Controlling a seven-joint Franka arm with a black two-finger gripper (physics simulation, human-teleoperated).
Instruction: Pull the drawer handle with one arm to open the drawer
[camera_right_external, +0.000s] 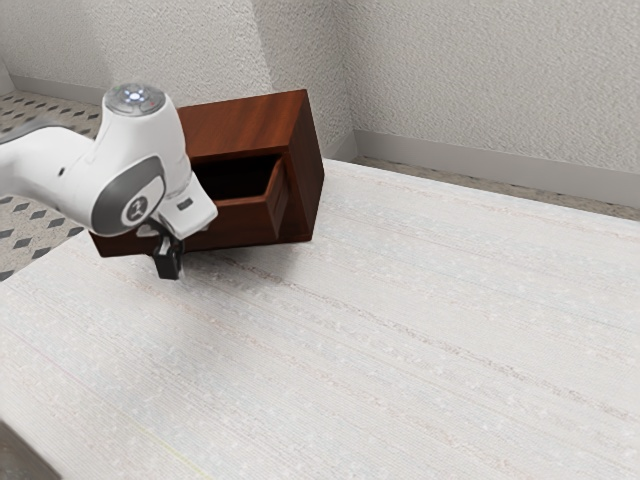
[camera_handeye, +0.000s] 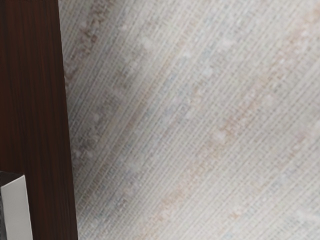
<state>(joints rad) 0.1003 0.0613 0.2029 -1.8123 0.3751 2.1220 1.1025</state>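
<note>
Whitish wood-grain table (camera_right_external: 420, 380) fills the foreground, bare and streaked lengthwise; further back, toward the exterior view's left, the white arm (camera_right_external: 110, 175) comes in and bends down over the tabletop; its black gripper (camera_right_external: 168, 262) hangs low, just above the table and just in front of the cabinet's lower front. Open or closed, I cannot tell; the tip reads as one dark shape.

Behind the gripper stands the dark red-brown cabinet (camera_right_external: 300, 165) near the table's back edge. A black hollow shows under its top; below that sits the drawer (camera_right_external: 235, 225), apparently pulled part way out, its handle end hidden by the arm.

From the wrist, a dark wood panel (camera_handeye: 30, 100) runs beside the hand with table grain next to it; a pale flat piece (camera_handeye: 15, 210) sits against it, identity unclear.

Farthest back: diamond-tiled floor (camera_right_external: 30, 215); textured grey walls (camera_right_external: 480, 70).
</note>
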